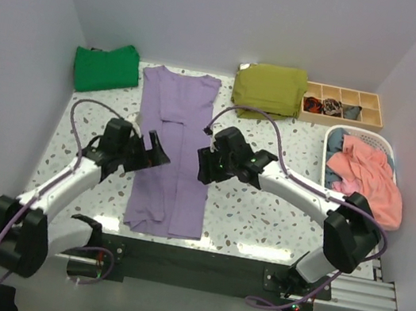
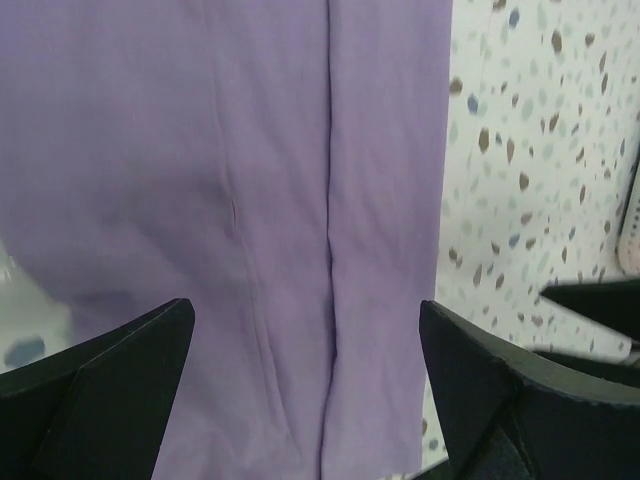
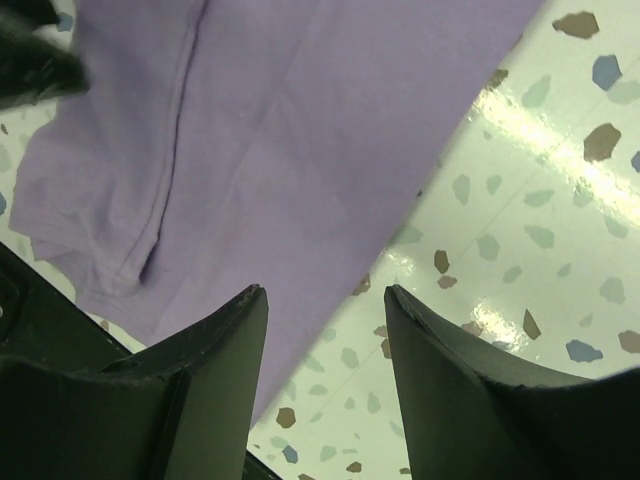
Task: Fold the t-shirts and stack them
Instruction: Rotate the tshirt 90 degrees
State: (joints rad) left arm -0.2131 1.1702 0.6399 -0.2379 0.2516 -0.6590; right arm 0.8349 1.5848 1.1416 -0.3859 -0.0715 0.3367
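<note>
Though left tool (image 1: 158,148) gapes wide, right tool (image 1: 205,165) seems half-open, both empty.

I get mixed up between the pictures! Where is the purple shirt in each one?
Top view: the purple shirt lies in the middle, a long strip running up the picture.
Left wrist view: the purple shirt fills the left and middle.
Right wrist view: the purple shirt fills the upper left.
Shared landmark: the speckled table beside it.
</note>
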